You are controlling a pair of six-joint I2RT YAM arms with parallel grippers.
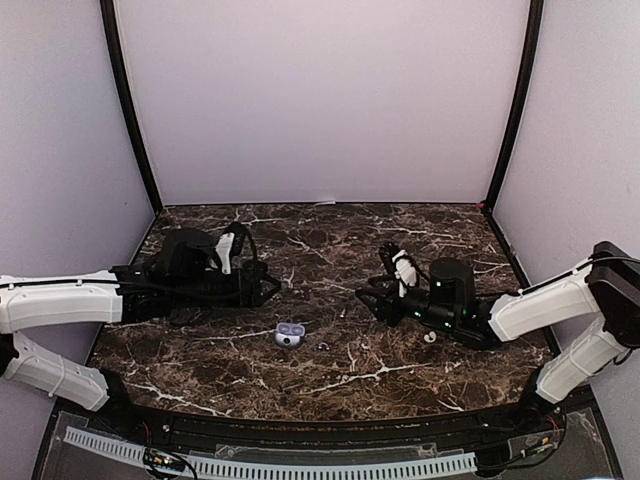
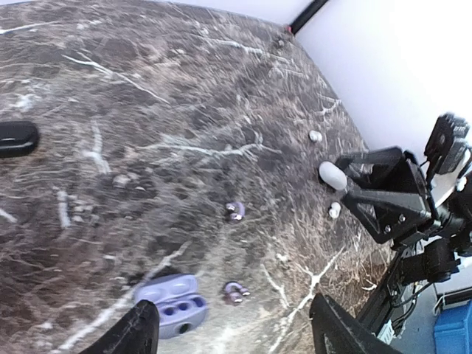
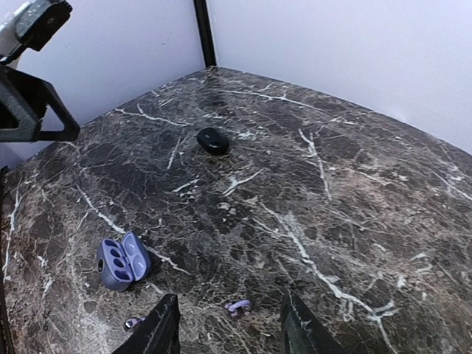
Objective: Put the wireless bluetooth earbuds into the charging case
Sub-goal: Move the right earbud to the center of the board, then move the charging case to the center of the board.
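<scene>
worktop (image 1: 330, 250): dark brown marble, white veins, centre of frame | walls (image 1: 320, 100): plain white, top and sides | posts (image 1: 132, 110): black, upper corners | strip (image 1: 330, 467): white, ribbed, bottom edge

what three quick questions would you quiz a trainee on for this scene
1. True or false: the lavender case lies open.
2. How many lavender earbuds lie loose on the table? A one, B two, C four.
3. Fill in: the left gripper is ____, gripping nothing.
Key: 1 true; 2 B; 3 open.
</scene>
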